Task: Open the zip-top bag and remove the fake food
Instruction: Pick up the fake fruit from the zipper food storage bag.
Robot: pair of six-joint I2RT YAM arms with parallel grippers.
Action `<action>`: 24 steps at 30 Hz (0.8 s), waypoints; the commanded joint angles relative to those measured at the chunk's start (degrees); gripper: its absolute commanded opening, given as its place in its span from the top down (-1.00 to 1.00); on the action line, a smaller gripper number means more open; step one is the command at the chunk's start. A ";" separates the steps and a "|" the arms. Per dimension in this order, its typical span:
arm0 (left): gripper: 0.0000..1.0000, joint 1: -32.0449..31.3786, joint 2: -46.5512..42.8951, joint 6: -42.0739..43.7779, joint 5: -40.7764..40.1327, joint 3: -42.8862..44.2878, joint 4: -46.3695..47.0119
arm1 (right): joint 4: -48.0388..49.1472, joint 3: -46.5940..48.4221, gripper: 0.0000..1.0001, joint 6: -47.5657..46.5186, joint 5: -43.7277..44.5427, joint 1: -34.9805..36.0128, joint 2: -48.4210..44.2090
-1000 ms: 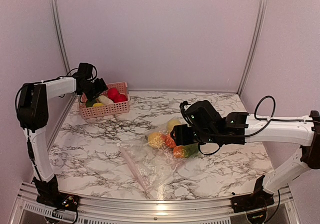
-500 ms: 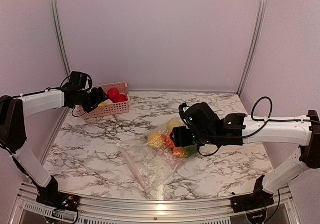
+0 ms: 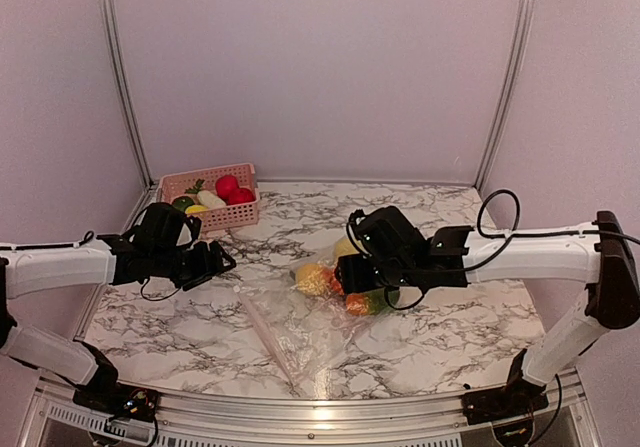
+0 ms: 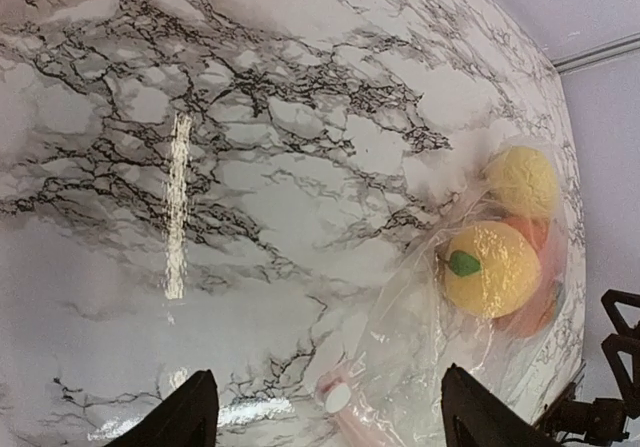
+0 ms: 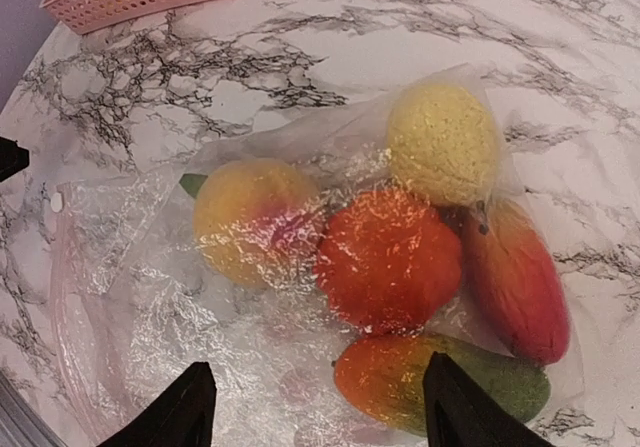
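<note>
My left arm lies low and stretched out, forearm nearly level above the tabletop (image 3: pixel 450 327), with the left end effector (image 3: pixel 218 261) just left of the zip-top bag (image 3: pixel 290 339) and pointing at it. Its fingers are spread with nothing between them, and it is not touching the plastic. In the left wrist view the bag's near corner sits between the two fingertips, with the fake food (image 4: pixel 490 267) further along inside it. My right arm comes in from the right of the bag, forearm level and wrist tipped down, so the right end effector (image 3: pixel 345 273) hangs over the bag's far end, where the fake food is bunched. Its fingers are also spread wide and grip nothing. The right wrist view shows them straddling the crinkled plastic, with yellow, orange, red and green pieces directly ahead, all inside the bag. The bag lies flat on the tabletop, its pinkish zip strip (image 3: pixel 268 337) along the left edge. A pink slatted basket (image 3: pixel 215 221) holding more toy food stands well beyond the bag, to its far left.
</note>
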 commanded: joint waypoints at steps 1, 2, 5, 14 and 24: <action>-0.57 -2.93 -4.91 -2.97 -0.83 -5.37 1.98 | 1.57 4.31 -0.38 -1.30 -1.20 -0.75 2.01; -0.57 -3.65 -5.68 -3.45 -0.90 -6.39 2.00 | 1.87 4.64 -0.37 -1.44 -1.55 -0.84 2.57; -0.56 -6.38 -7.51 -4.87 -0.58 -9.12 2.38 | 2.58 5.78 -0.34 -1.81 -2.65 -1.24 4.51; -0.36 -12.87 -9.03 -8.94 -1.62 -14.43 5.75 | 2.55 12.30 -0.25 -4.07 -3.98 -2.23 11.13; 0.05 -19.03 -4.11 -12.21 -2.57 -14.39 12.55 | 1.00 18.04 0.10 -5.56 -4.62 -3.99 17.88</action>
